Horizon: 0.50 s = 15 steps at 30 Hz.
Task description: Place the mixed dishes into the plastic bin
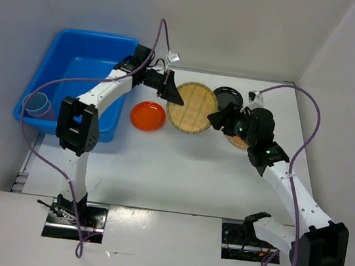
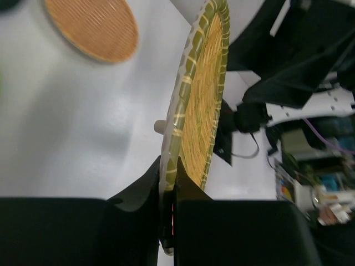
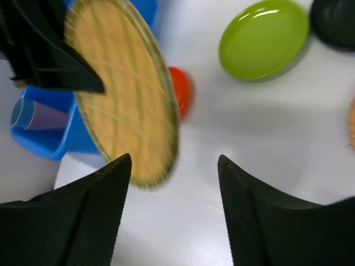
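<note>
Left wrist view: the left gripper [image 2: 169, 180] pinches the rim of a tan woven plate [image 2: 202, 94], its jaws drawn narrow on the edge. The right gripper [image 3: 175, 166] gapes wide just beside that plate's opposite rim, holding nothing. The blue bin [image 1: 77, 49] sits at the left, cups [image 1: 38, 105] inside; the orange plate [image 1: 148, 116] lies between bin and woven plate.

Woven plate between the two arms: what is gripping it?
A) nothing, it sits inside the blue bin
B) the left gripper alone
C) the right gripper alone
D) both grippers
B: the left wrist view shows the left gripper pinched on the rim of the woven plate, while the right wrist view shows the right gripper open, its fingers not closed on the plate.
</note>
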Each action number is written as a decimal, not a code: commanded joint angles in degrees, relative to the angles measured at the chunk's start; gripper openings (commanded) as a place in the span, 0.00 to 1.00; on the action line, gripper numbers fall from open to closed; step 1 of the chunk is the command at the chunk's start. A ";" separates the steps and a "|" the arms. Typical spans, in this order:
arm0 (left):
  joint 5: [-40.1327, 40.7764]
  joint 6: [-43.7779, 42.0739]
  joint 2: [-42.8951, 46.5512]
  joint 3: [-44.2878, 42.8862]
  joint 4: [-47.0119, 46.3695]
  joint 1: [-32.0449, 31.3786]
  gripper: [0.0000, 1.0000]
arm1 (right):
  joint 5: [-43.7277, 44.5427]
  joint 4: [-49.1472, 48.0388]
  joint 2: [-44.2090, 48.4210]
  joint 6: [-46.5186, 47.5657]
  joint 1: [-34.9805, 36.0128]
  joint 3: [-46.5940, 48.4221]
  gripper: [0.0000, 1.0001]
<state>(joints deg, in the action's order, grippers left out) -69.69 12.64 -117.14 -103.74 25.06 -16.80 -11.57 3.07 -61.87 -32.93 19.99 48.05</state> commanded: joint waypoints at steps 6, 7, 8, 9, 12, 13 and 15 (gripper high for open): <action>14.12 15.11 4.29 -12.53 -7.72 15.29 0.00 | 20.17 0.26 7.81 -4.42 -0.56 -0.41 0.91; 18.58 17.04 5.16 -12.54 -9.05 17.22 0.00 | 23.49 0.27 8.60 -5.21 -0.56 -1.37 0.94; 21.24 21.33 5.87 -11.67 -10.28 19.15 0.00 | 25.27 0.27 8.60 -7.31 -1.17 -3.73 0.94; 24.13 23.46 6.48 -11.05 -13.16 22.82 0.00 | 26.59 0.27 8.60 -8.28 -1.18 -5.06 0.96; 34.60 32.07 7.10 -5.26 -20.89 28.55 0.00 | 29.23 1.49 7.47 -13.03 -4.15 -8.23 0.96; 38.45 34.27 7.71 -3.41 -23.02 29.62 0.00 | 29.76 2.02 6.68 -14.17 -4.78 -8.24 0.96; 43.03 39.62 8.41 2.30 -28.02 31.03 0.00 | 30.56 2.03 6.67 -17.06 -5.83 -9.90 0.96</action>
<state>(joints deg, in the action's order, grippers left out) -36.99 40.49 -112.07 -105.97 7.73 13.91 13.41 4.16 -54.83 -44.18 15.55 39.88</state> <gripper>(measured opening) 0.109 0.955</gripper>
